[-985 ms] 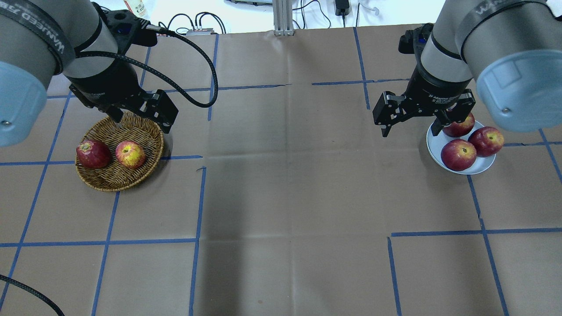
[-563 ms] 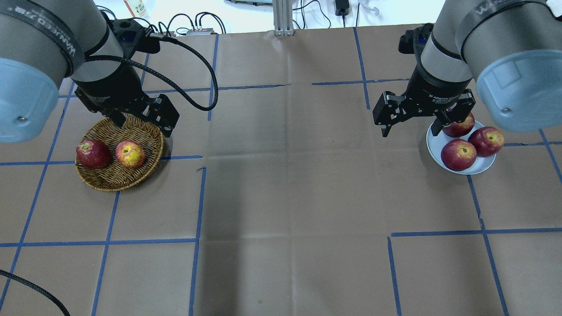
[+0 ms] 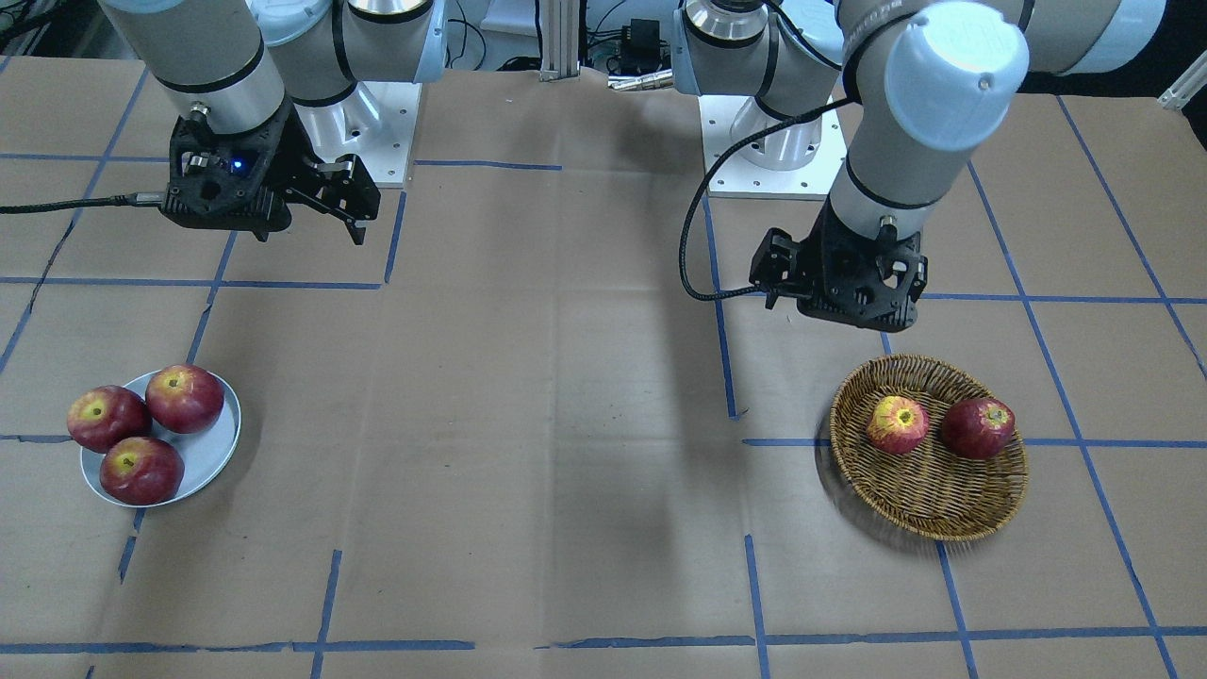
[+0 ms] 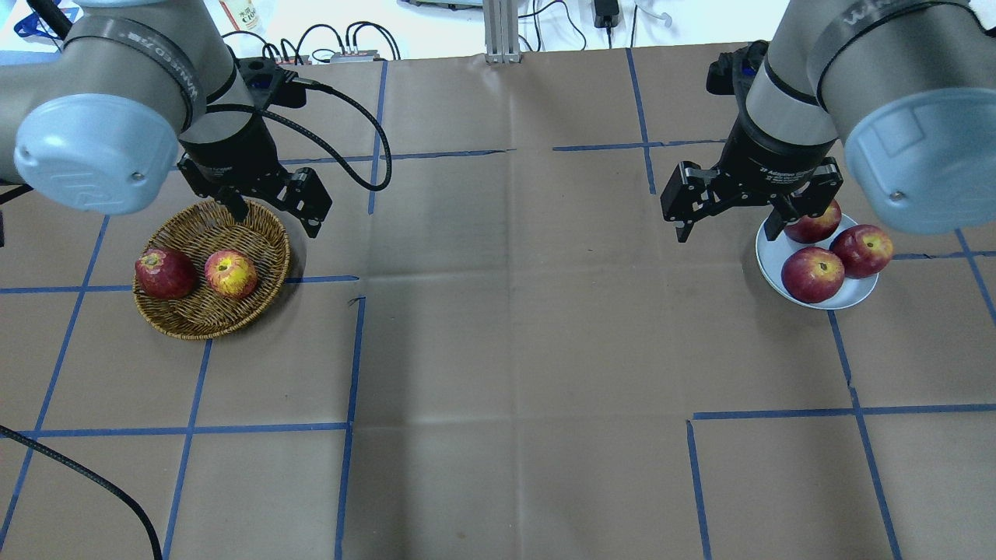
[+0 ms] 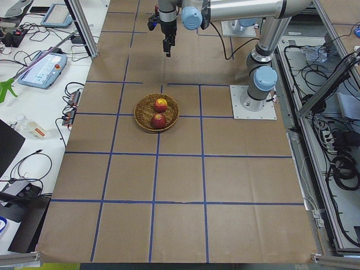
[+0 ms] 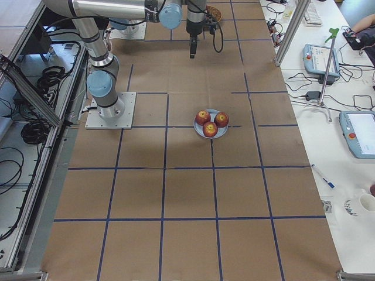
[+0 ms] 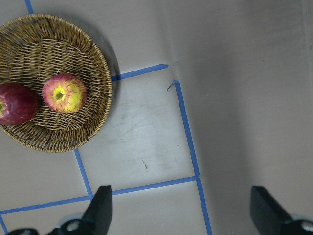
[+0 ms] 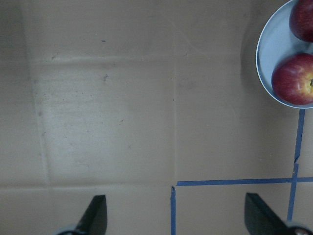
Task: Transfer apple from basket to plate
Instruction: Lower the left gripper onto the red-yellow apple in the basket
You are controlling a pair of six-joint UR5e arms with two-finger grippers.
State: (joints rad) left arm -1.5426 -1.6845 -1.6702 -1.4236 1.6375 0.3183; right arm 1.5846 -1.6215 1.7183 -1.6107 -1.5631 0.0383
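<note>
In the front-facing view you find the apple (image 3: 898,424) lying in the basket (image 3: 929,523) at the right of the frame, just beside a darker red apple (image 3: 979,427). The plate (image 3: 209,453) at lower left carries three red apples (image 3: 141,469). In the overhead view your left gripper (image 4: 276,218) hangs by the basket's upper right rim and your right gripper (image 4: 727,232) by the plate's upper left edge, both spread wide and empty.

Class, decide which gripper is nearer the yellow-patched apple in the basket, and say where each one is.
Left. The left gripper hovers open just beside the basket holding the apple. The right gripper hovers across the table, beside the plate.
</note>
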